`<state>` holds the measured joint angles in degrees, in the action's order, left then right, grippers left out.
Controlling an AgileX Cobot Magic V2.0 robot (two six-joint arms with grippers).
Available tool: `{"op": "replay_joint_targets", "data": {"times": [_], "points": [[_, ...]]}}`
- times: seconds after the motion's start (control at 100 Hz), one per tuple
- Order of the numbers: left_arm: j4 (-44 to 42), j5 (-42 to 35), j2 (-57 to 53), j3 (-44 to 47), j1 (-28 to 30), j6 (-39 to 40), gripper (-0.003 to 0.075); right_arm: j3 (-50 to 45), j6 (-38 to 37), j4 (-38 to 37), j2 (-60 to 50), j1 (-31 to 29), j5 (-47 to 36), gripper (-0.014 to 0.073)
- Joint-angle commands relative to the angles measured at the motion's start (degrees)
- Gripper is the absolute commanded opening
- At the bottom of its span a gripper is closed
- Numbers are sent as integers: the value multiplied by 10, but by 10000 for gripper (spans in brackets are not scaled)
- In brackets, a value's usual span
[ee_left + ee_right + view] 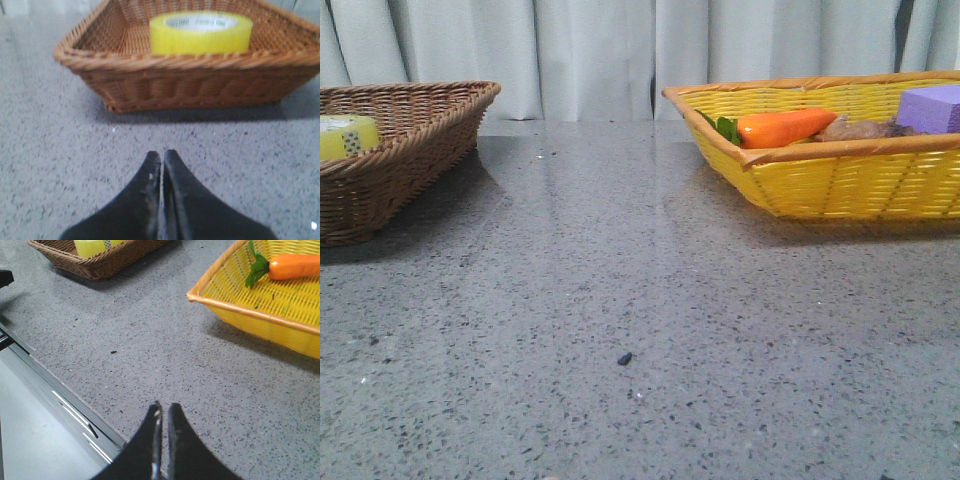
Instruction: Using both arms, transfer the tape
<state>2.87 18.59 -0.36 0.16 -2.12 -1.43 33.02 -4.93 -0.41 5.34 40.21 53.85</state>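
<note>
Tape (201,33): one roll, brown basket (190,82); two tools closed.

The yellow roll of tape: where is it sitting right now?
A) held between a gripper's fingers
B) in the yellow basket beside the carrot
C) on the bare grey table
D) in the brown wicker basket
D: the tape lies inside the brown wicker basket, while both grippers are shut on nothing.
</note>
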Motion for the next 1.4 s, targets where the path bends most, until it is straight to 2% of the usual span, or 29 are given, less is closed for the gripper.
{"op": "replay_joint_targets", "data": {"times": [0.0,0.97,1.11,1.24,1.39], "points": [[4,-32,-18,7,3,7,-20,12,2,-6,8,-2,-41,-74],[4,-34,-17,6,2,7,-21,1,2,-11,8,-14,-61,-74],[4,-34,-17,6,2,7,-21,-36,2,-48,8,-72,-146,-74],[4,-34,-17,6,2,7,-20,-94,2,-89,8,-156,-287,-74],[4,-34,-17,6,2,7,-21,-188,2,-90,8,-250,-459,-74]]}}
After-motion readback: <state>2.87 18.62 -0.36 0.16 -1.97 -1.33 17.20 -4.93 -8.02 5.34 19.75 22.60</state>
